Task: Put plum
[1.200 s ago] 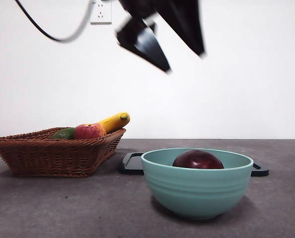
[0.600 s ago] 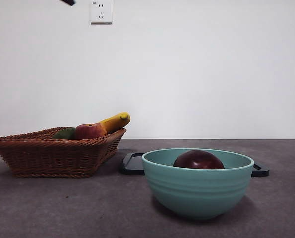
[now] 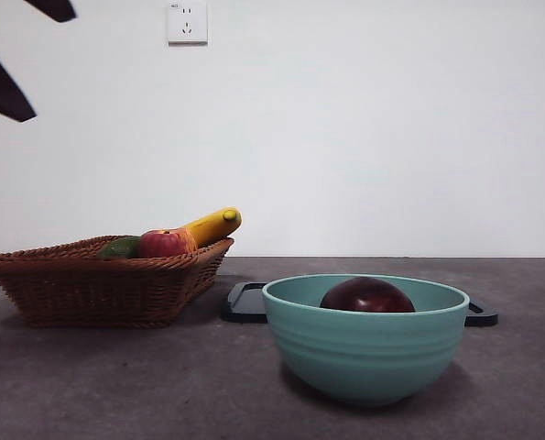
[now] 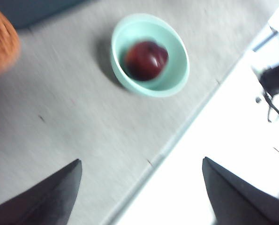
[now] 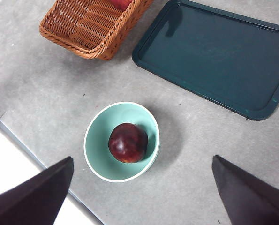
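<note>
One plum (image 3: pixel 366 295) sits inside the green bowl (image 3: pixel 364 353), and nothing is touching it. The bowl is the thing to find everything else by. Behind the bowl lies a dark tray (image 5: pixel 214 54). Off to one side of the bowl, well apart from it, is a basket (image 3: pixel 98 284) with an apple (image 3: pixel 162 243), a banana (image 3: pixel 212 225) and a green fruit (image 3: pixel 118 247).

Both grippers hang high above the table. The left gripper (image 4: pixel 141 187) has its jaws wide apart and holds nothing. The right gripper (image 5: pixel 144 190) is also spread wide and holds nothing.

The plum looks put, so the job seems done. What could go wrong? The bowl stands near the table edge (image 5: pixel 31 157). If an arm drops low and bumps the bowl, it could slide off. The plum is round and shiny, so a knock could tip it out.
</note>
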Motion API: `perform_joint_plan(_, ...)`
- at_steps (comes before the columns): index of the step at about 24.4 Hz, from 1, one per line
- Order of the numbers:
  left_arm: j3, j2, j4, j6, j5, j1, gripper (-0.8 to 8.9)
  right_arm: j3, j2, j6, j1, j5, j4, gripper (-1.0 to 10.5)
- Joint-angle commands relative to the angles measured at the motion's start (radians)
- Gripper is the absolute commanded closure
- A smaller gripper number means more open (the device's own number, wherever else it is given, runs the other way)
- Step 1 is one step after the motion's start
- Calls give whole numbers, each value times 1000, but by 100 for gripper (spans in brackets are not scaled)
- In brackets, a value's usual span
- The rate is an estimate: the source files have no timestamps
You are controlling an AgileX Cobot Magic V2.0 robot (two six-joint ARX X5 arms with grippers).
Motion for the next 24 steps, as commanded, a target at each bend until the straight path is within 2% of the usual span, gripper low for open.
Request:
perform_joint_plan(1,8,3,8,6,29,-4,410,19,7,-8,5,0,9,474)
perform_joint_plan(12,8,3,16,6,28,-4,410,19,7,-7,5,0,9,474)
perform_joint_plan(24,8,3,17,6,28,-4,410,-7,123,51,48,1,29,475)
